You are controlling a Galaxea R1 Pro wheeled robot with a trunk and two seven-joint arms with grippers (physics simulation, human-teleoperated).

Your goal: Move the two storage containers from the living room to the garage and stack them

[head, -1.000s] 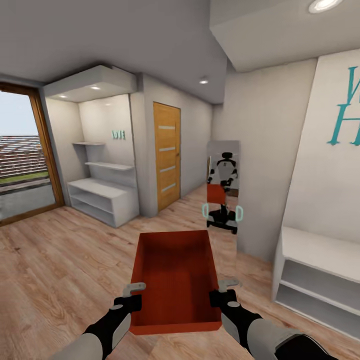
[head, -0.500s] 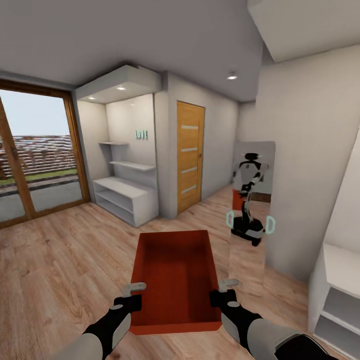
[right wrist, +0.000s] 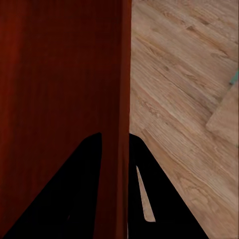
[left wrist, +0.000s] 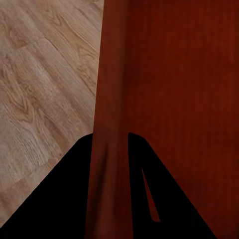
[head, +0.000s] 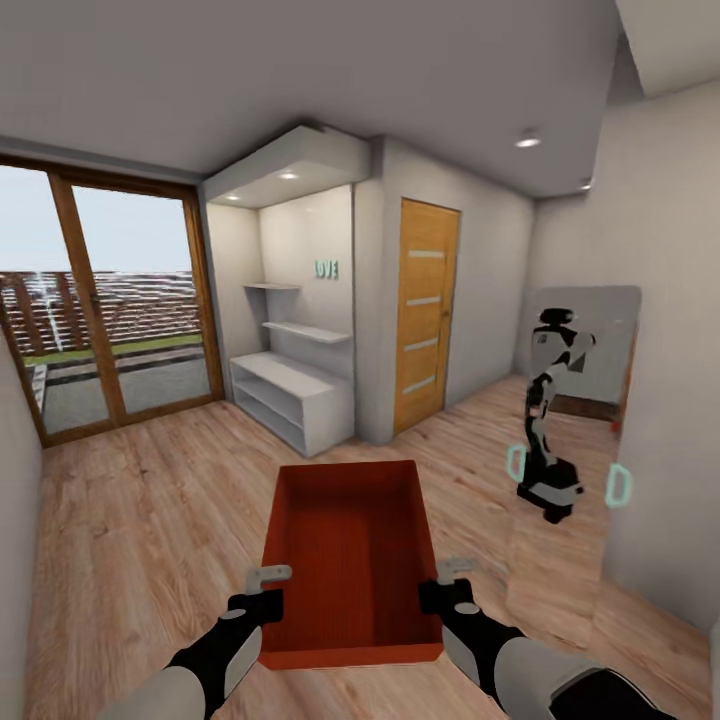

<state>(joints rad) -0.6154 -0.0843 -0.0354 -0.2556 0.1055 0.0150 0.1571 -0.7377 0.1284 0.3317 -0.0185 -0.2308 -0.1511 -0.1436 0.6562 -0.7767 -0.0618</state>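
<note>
An orange-red storage container [head: 350, 560] hangs in front of me above the pale wood-plank floor, open side up and empty. My left gripper [head: 268, 588] is shut on its left wall [left wrist: 107, 149]; the dark fingers [left wrist: 64, 199] straddle the thin wall. On the opposite side, my right gripper [head: 445, 583] clamps the right wall [right wrist: 122, 139] in the same way, with fingers [right wrist: 159, 199] on both sides of it. I see one container.
White low shelving [head: 290, 400] fills an alcove ahead. A honey-wood door [head: 425, 315] stands right of it. Glass sliding doors [head: 110, 310] are at the left. A tall mirror [head: 570, 450] at the right reflects the robot. A grey wall edge [head: 15, 560] is close at left.
The whole view has swung left: the shelving, door and mirror slid rightward and more of the glass doors appeared. The container and both grippers keep the same hold.
</note>
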